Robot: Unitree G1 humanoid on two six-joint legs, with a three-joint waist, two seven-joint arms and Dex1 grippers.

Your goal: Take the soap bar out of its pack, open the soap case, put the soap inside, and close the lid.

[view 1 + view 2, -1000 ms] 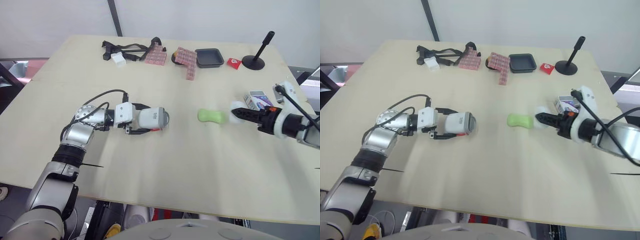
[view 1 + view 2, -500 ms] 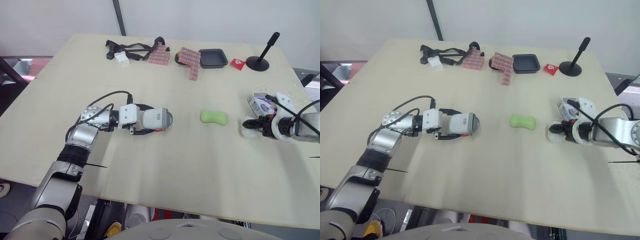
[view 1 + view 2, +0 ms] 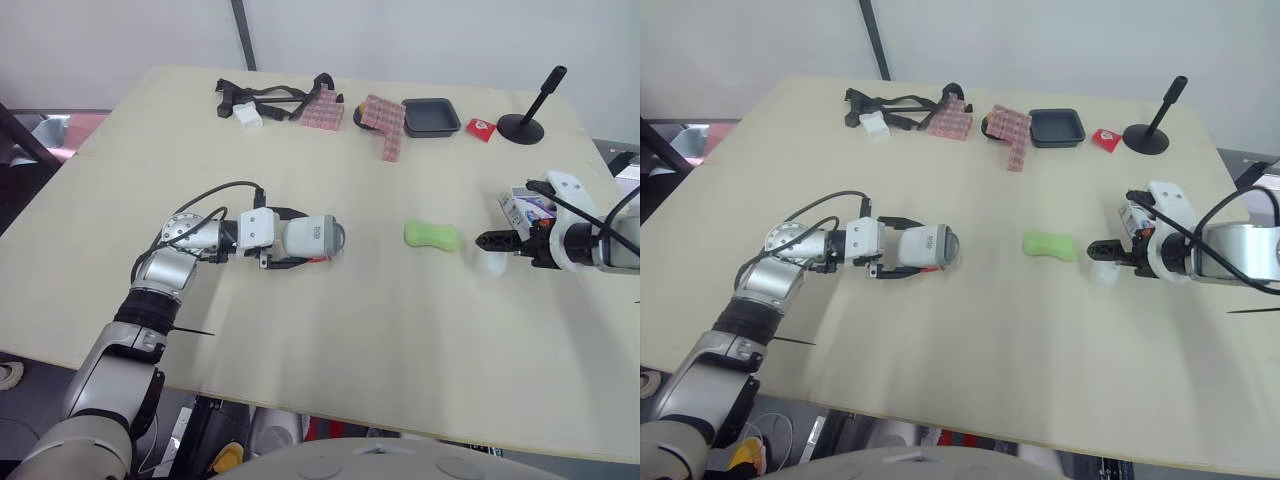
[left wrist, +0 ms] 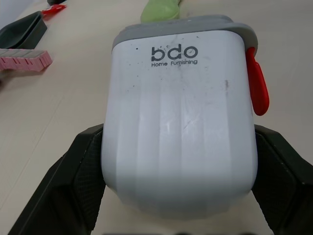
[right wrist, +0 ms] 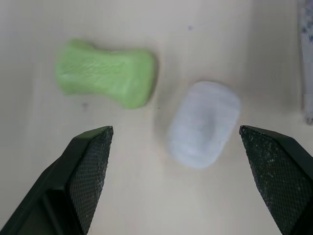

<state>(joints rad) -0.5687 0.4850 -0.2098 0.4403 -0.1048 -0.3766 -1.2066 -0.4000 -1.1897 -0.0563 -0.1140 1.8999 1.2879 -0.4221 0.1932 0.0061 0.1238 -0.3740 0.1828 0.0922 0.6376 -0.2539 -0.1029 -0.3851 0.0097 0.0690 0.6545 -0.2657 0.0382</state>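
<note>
I'm clamping the soap case (image 4: 178,127) in my left gripper (image 3: 290,240). Both fingers are pressing on its sides, and it's lying on the table (image 3: 400,330) with its grey end and red latch (image 4: 257,81) pointing toward the soap. My right gripper (image 5: 175,131) is hanging above the table with the fingers spread wide, gripping nothing.

The white oval soap bar is lying bare on the table, already out of its pack (image 3: 522,207), which is sitting just beside my right arm. A green piece is lying just beside the soap, not touching it. It's maybe a case part, can't tell, and I can't tell if the case is open either.

The step in hand is probably letting go of the soap, before opening the case. I'm sitting more over the soap. I should be keeping my fingers clear of it.
</note>
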